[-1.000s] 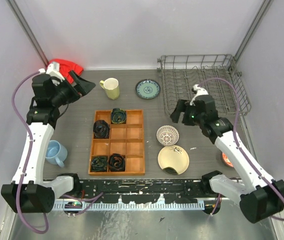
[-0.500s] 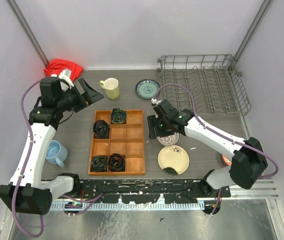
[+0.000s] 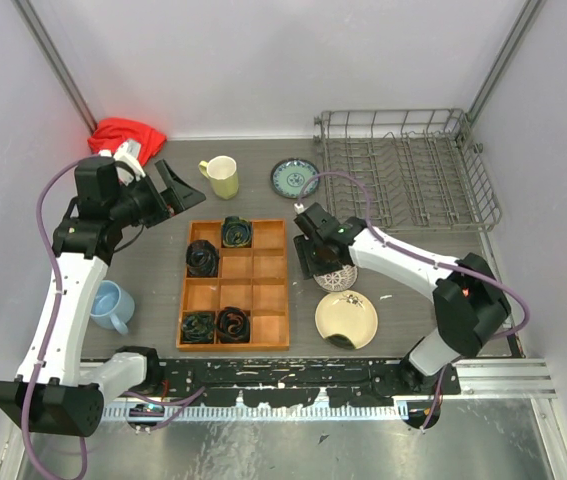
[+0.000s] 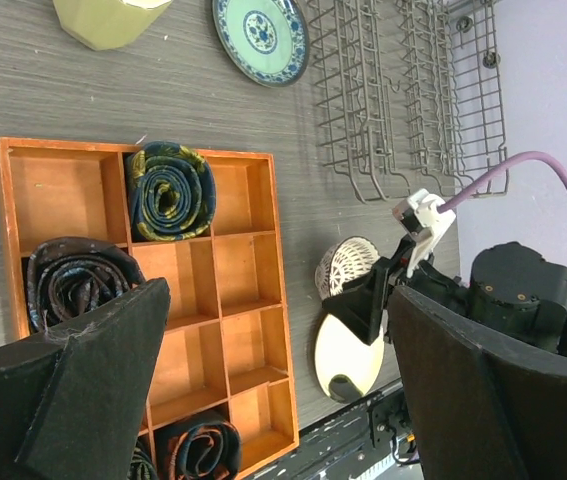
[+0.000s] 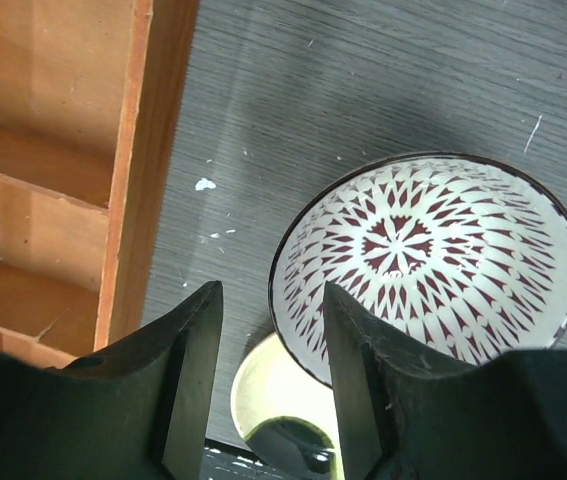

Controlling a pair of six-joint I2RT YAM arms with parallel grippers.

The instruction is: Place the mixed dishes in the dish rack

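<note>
Right fingers (image 5: 185, 352) parted over patterned bowl (image 5: 425, 262) rim, wooden tray (image 5: 151, 150) beside

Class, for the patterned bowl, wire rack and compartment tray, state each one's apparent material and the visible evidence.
Patterned bowl: probably glazed ceramic; smooth white surface, crisp dark-red painted pattern.
Wire rack: metal, dull grey; thin bent rods.
Compartment tray: seemingly wood, matte orange-brown; faint grain in the walls.

Bright, even light; sharp focus.

walls (image 3: 263, 60): pale, plain | table (image 3: 153, 270): grey wood-grain | corner poles (image 3: 55, 62): metal, possibly aluminium | light: even
</note>
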